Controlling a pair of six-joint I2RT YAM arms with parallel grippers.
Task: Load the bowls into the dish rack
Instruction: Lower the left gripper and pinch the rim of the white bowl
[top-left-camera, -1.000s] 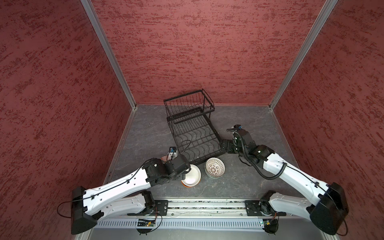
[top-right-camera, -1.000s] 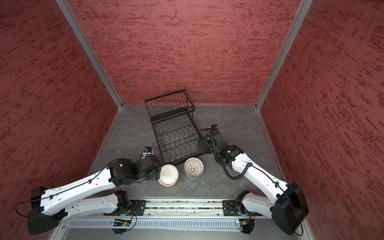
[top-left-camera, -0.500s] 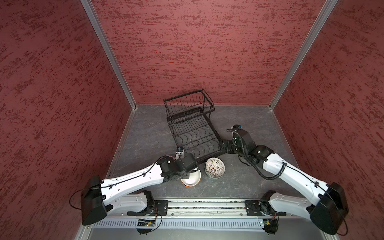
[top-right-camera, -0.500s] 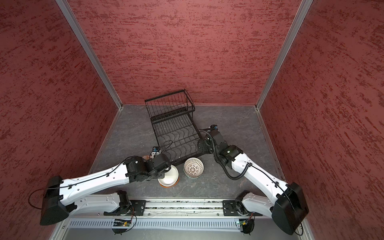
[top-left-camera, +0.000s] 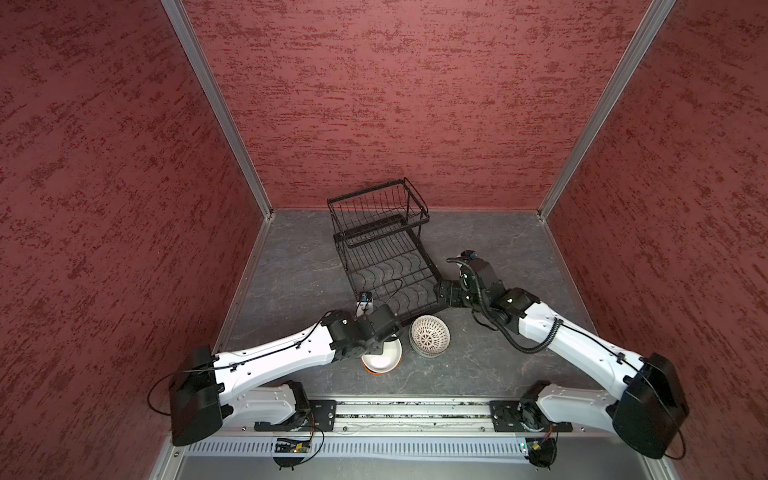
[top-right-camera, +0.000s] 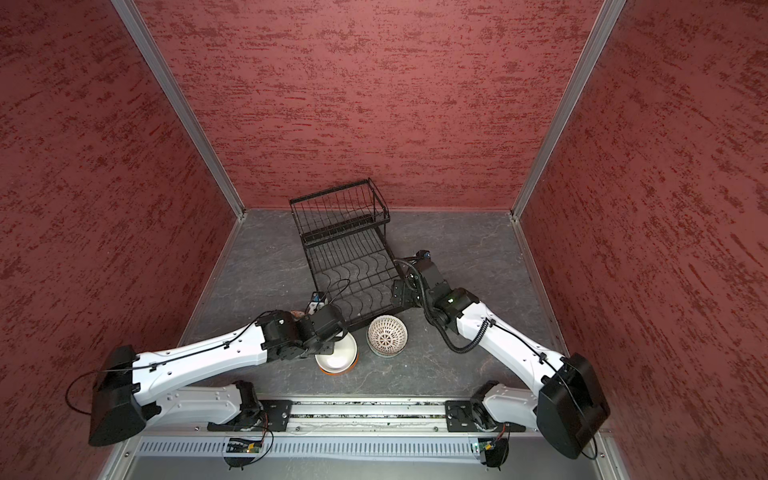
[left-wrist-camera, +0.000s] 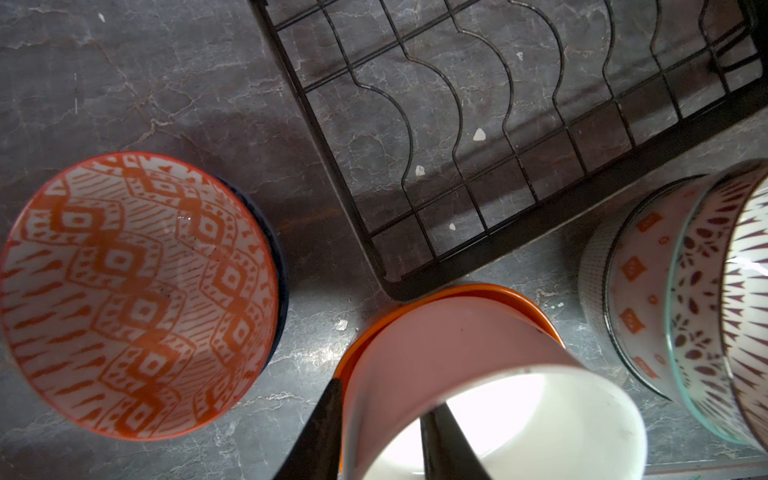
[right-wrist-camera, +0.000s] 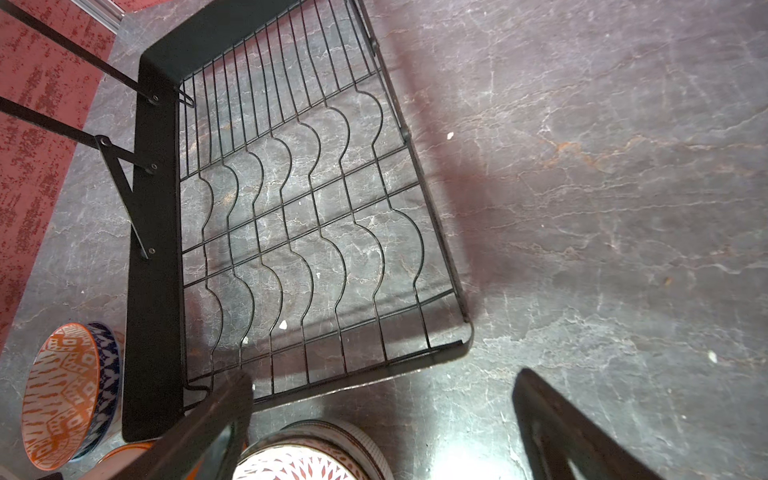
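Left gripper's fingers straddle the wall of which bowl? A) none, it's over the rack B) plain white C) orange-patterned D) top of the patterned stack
B: in the left wrist view, the left gripper has one finger outside and one inside the white bowl.

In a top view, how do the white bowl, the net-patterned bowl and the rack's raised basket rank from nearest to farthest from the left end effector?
From the left end effector:
1. White bowl: at its fingers, which straddle the rim.
2. Net-patterned bowl: beside it, on the right.
3. Raised basket: far behind, near the back wall.
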